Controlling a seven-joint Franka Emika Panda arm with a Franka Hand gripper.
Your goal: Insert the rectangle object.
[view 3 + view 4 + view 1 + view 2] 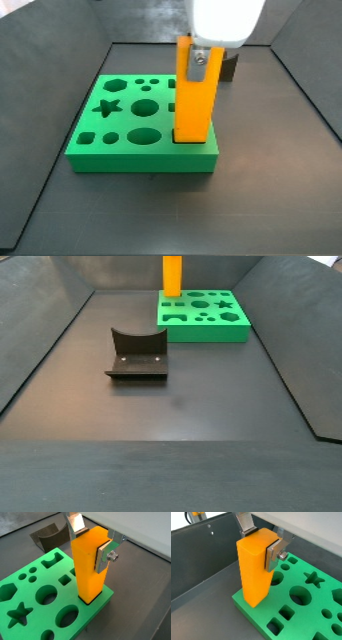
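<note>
The rectangle object, a tall orange-yellow bar (90, 577), stands upright with its lower end in a slot at a corner of the green board (90, 610). It shows in both wrist views (252, 577) and both side views (191, 105) (173, 276). My gripper (90, 548) is at the bar's top end, shut on it: one silver finger (274, 558) lies flat against a side face, the other finger (250, 532) meets the opposite top edge. In a side view the gripper (198, 65) hangs straight above the board (134, 160).
The board (322, 595) has several other shaped holes, among them a star, circles and squares. A small dark grey curved holder (136, 354) stands on the dark floor apart from the board (201, 332); it also shows in a wrist view (48, 536). Dark bin walls surround the floor.
</note>
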